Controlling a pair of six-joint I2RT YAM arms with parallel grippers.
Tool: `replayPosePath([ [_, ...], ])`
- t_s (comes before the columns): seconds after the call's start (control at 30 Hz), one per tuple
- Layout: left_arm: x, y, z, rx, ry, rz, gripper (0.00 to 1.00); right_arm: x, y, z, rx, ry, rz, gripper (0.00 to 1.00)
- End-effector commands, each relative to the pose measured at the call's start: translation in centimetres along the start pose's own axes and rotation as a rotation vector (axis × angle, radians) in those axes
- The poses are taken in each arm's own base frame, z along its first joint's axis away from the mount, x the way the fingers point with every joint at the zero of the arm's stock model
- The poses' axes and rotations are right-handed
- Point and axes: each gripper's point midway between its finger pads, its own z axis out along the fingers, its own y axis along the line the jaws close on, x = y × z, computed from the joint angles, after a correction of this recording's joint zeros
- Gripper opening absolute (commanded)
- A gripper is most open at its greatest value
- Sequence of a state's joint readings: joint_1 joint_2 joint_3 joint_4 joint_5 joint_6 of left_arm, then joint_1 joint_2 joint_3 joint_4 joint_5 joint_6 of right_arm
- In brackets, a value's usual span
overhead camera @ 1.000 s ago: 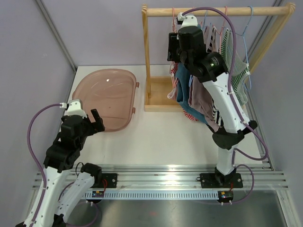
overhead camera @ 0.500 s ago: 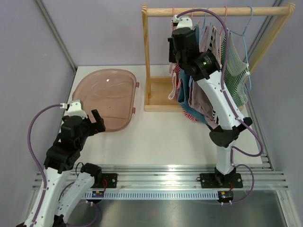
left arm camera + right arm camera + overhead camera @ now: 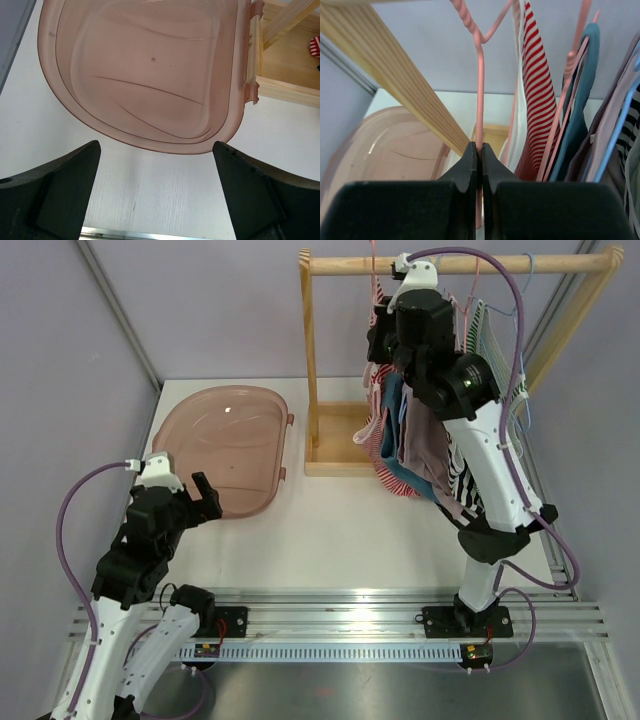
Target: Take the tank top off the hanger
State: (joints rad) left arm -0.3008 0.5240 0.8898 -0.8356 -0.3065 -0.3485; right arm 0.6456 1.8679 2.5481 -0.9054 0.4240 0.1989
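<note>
- right gripper (image 3: 480, 150) is pinched fully closed on the thin wire of the pink hanger (image 3: 479, 90), up just under the wooden rail (image 3: 395, 75)
- striped tank top (image 3: 535, 100), red and white, hangs right beside that wire, not off the hanger yet, squeezed in next to a teal top (image 3: 580, 100) and more clothes
- left gripper (image 3: 156, 146) is spread wide with nothing in it, well above the table (image 3: 165, 195) at the near rim of the pink tub (image 3: 150, 75)

Pink hanger (image 3: 479, 90) top seemingly cut off above.
</note>
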Motion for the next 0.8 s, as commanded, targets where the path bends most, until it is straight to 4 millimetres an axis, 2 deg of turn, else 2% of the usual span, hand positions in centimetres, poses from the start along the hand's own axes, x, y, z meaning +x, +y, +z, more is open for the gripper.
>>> replayPosePath([
  [0.0, -1.1, -0.5, -0.1, 0.022, -0.046, -0.021, 0.99, -8.0, 1.4, -5.5, -0.139, -0.228, 0.125, 0.0],
  [0.07, -1.2, -0.5, -0.2, 0.02, -0.047, -0.021, 0.99, -8.6, 1.4, -6.7, -0.165, -0.236, 0.15, 0.0],
  [0.13, -1.7, -0.6, -0.4, 0.023, -0.056, -0.023, 0.99, -7.8, 2.2, -7.4, -0.218, -0.197, 0.151, 0.0],
  [0.17, -1.9, -0.6, -0.6, 0.026, -0.057, -0.022, 0.99, -7.8, 2.6, -8.7, -0.268, -0.184, 0.166, 0.0],
  [0.2, -2.2, -0.8, -0.7, 0.032, -0.059, -0.022, 0.99, -6.8, 2.9, -8.7, -0.286, -0.15, 0.163, 0.0],
  [0.23, -3.2, -1.3, -1.3, 0.055, -0.073, -0.027, 0.99, -7.3, 2.8, -10.4, -0.32, -0.155, 0.188, 0.0],
  [0.27, -3.7, -1.6, -1.4, 0.07, -0.079, -0.025, 0.99, -6.8, 3.5, -11.1, -0.373, -0.133, 0.188, 0.0],
  [0.3, -4.1, -2.3, -1.7, 0.103, -0.078, -0.022, 0.99, -5.4, 3.9, -11.1, -0.395, -0.089, 0.184, 0.0],
  [0.33, -5.0, -2.8, -2.2, 0.13, -0.097, -0.025, 0.99, -5.9, 3.8, -13.2, -0.436, -0.097, 0.207, 0.0],
  [0.37, -6.3, -3.5, -2.7, 0.16, -0.117, -0.021, 0.99, -5.4, 4.2, -14.2, -0.481, -0.075, 0.21, 0.0],
  [0.4, -7.2, -4.2, -3.1, 0.193, -0.134, -0.02, 0.99, -3.9, 4.6, -14.5, -0.513, -0.026, 0.206, 0.0],
  [0.43, -7.8, -5.3, -3.5, 0.252, -0.133, -0.015, 0.99, -4.1, 4.2, -16.5, -0.544, -0.038, 0.213, 0.0],
  [0.47, -8.9, -6.4, -4.0, 0.305, -0.155, -0.017, 0.99, -3.9, 4.6, -17.7, -0.594, -0.03, 0.222, 0.0],
  [0.5, -10.5, -7.8, -4.8, 0.368, -0.181, -0.021, 0.99, -1.6, 4.6, -17.4, -0.601, 0.027, 0.219, 0.0],
  [0.53, -11.8, -10.1, -5.9, 0.495, -0.209, -0.021, 0.99, -2.0, 4.0, -19.8, -0.633, 0.004, 0.238, 0.0],
  [0.57, -12.8, -11.2, -6.7, 0.555, -0.228, -0.04, 0.99, -1.6, 4.4, -20.9, -0.682, 0.01, 0.244, 0.0],
  [0.6, -13.7, -13.0, -7.7, 0.653, -0.233, -0.034, 0.99, 0.6, 4.5, -20.7, -0.694, 0.065, 0.246, 0.0],
  [0.63, -15.5, -14.1, -8.6, 0.713, -0.286, -0.037, 0.99, 0.4, 4.0, -22.9, -0.73, 0.048, 0.261, 0.0],
  [0.67, -16.3, -14.9, -9.2, 0.762, -0.304, -0.042, 0.99, 2.0, 4.4, -23.3, -0.769, 0.094, 0.26, 0.0],
  [0.73, -18.3, -16.9, -10.6, 0.869, -0.361, -0.023, 0.99, 2.7, 4.1, -25.6, -0.822, 0.102, 0.266, 0.0],
  [0.77, -18.8, -17.5, -11.3, 0.906, -0.384, -0.001, 0.99, 3.7, 4.4, -26.5, -0.868, 0.141, 0.262, 0.0],
])
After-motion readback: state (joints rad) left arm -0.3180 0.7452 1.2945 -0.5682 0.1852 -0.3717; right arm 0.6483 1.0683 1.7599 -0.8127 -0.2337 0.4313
